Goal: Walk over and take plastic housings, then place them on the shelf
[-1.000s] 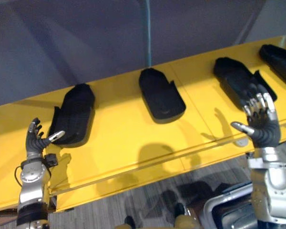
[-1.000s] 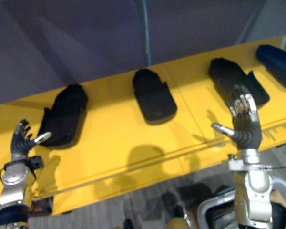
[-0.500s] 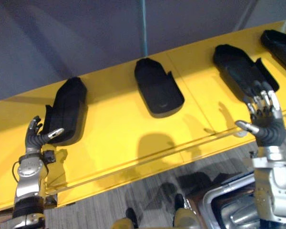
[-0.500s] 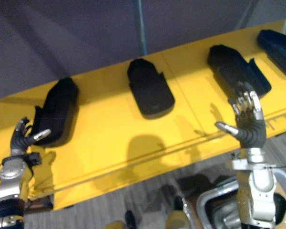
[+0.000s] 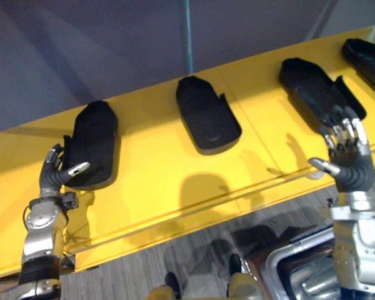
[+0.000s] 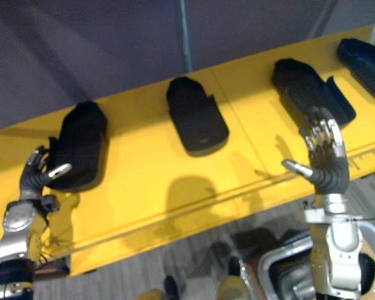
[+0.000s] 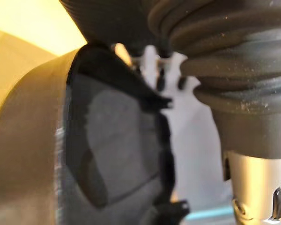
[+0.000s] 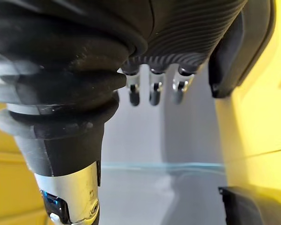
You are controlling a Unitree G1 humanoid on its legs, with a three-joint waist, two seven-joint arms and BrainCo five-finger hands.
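Several black plastic housings lie along the yellow shelf [image 5: 156, 181]: a left housing [image 5: 95, 142], a middle one [image 5: 207, 115], a right one [image 5: 314, 86] and a further one [image 5: 365, 55] at the far right. My left hand [image 5: 52, 178] rests against the near left edge of the left housing, its fingers relaxed and its thumb lying over the near end. The left wrist view has that housing [image 7: 107, 154] right beside the palm. My right hand [image 5: 350, 167] is raised and open in front of the right housing, holding nothing, with straight fingers [image 8: 152, 89].
A grey wall rises behind the shelf, with a thin teal pole [image 5: 187, 31] at the middle. Below the shelf's front edge is grey plank floor. A metal-framed bin [image 5: 300, 275] stands at the lower right by my right arm.
My left hand has moved right, against the left housing, which has turned from leaning on its side to lying flatter. The right hand has barely moved; the camera shifted slightly.
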